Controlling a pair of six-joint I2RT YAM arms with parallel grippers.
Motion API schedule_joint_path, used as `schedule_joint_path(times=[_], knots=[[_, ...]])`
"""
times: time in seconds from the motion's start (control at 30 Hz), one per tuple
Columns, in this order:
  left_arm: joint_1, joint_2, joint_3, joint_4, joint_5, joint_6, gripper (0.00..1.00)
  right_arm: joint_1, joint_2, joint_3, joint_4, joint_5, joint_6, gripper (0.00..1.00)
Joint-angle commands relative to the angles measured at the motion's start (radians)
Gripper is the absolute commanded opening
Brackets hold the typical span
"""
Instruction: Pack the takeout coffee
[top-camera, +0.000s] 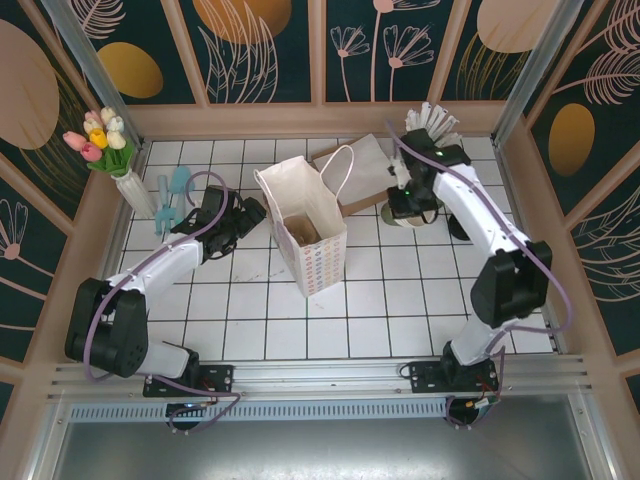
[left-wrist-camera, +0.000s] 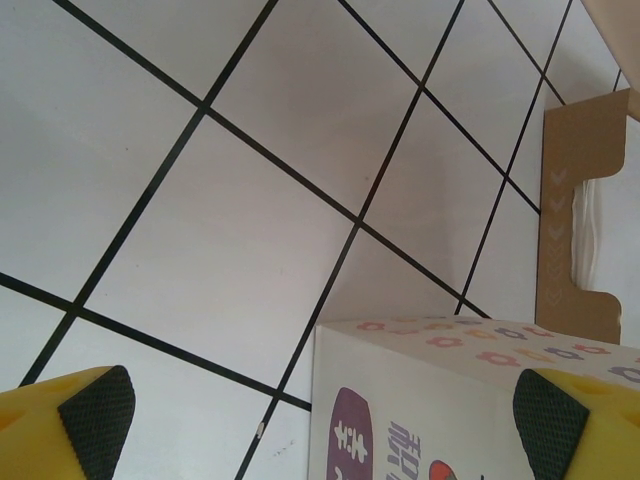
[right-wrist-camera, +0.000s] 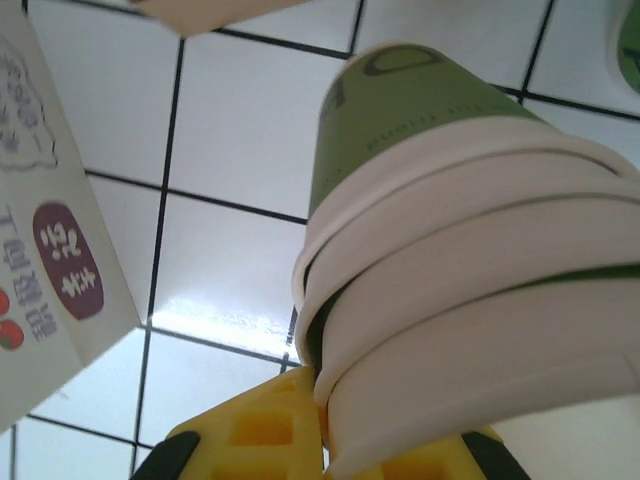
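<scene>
The white paper bag (top-camera: 305, 235) stands open in the middle of the tiles, its printed side (left-wrist-camera: 450, 400) close in the left wrist view. My left gripper (top-camera: 245, 215) (left-wrist-camera: 320, 410) is open beside the bag's left side, with the bag's corner between its spread fingers. My right gripper (top-camera: 408, 205) (right-wrist-camera: 330, 440) is shut on the rim of the stack of cream-rimmed green cups (right-wrist-camera: 450, 230), which has no lids. A dark round shape (top-camera: 461, 227), mostly hidden behind the right forearm, may be the takeout coffee's black lid; I cannot tell.
A low brown cardboard box (top-camera: 365, 165) (left-wrist-camera: 575, 200) lies behind the white bag. The mint holder of white sticks (top-camera: 432, 120) stands at the back right. A vase of tulips (top-camera: 105, 145) and pale blue utensils (top-camera: 170, 195) sit at the back left. Wooden walls ring the table.
</scene>
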Motion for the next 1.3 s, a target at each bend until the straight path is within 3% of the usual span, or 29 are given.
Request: schedule_joint_path(times=[0.0, 0.13, 0.57, 0.83, 0.97, 1.27], knots=[[0.006, 0.011, 0.024, -0.025, 0.006, 0.018, 0.98, 0.031, 0.062, 0.124, -0.207, 0.157, -0.171, 0.00], [0.007, 0.009, 0.027, -0.036, -0.002, 0.020, 0.99, 0.059, 0.078, 0.147, -0.207, 0.164, -0.319, 0.00], [0.007, 0.026, 0.034, -0.044, 0.001, 0.009, 0.99, 0.051, 0.204, 0.178, -0.206, 0.294, -0.512, 0.00], [0.006, 0.037, 0.035, -0.049, -0.005, 0.005, 0.99, 0.039, 0.290, 0.270, -0.204, 0.267, -0.585, 0.16], [0.007, 0.048, 0.040, -0.047, -0.002, 0.010, 0.99, 0.040, 0.314, 0.289, -0.201, 0.273, -0.617, 0.18], [0.007, 0.059, 0.040, -0.044, -0.004, 0.011, 0.99, 0.039, 0.332, 0.315, -0.129, 0.310, -0.716, 0.08]])
